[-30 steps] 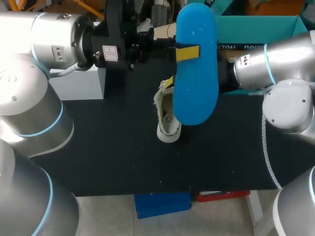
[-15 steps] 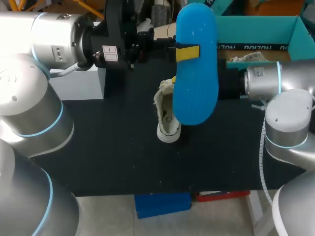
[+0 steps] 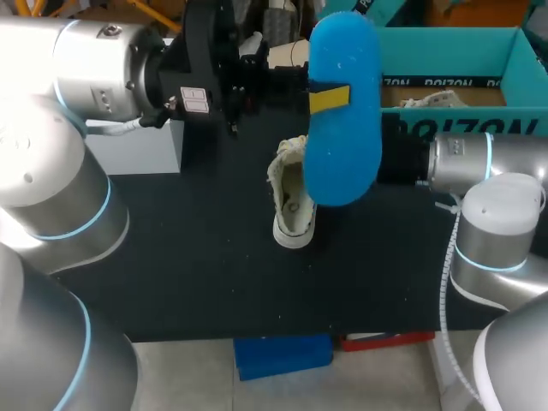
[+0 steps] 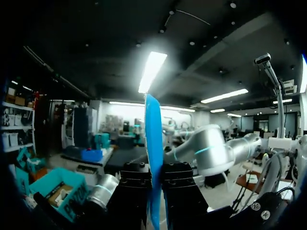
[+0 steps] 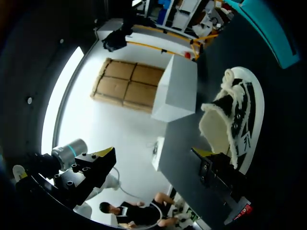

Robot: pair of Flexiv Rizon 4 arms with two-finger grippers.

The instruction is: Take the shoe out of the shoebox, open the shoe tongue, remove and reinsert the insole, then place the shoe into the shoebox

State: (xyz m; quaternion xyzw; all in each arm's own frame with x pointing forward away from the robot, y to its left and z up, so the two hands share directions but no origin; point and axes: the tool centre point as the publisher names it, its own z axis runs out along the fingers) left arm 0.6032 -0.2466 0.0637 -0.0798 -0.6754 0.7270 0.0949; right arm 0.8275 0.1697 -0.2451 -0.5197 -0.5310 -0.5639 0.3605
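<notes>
R gripper (image 5: 153, 153) stays still, jaws apart and empty. L gripper (image 4: 154, 191) alone clamps blue foam insole (image 3: 344, 111) — reinsert's next imo.

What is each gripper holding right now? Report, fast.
Left gripper: shut on the blue insole, held up on edge.
Right gripper: open, holding nothing, close by the shoe.
</notes>
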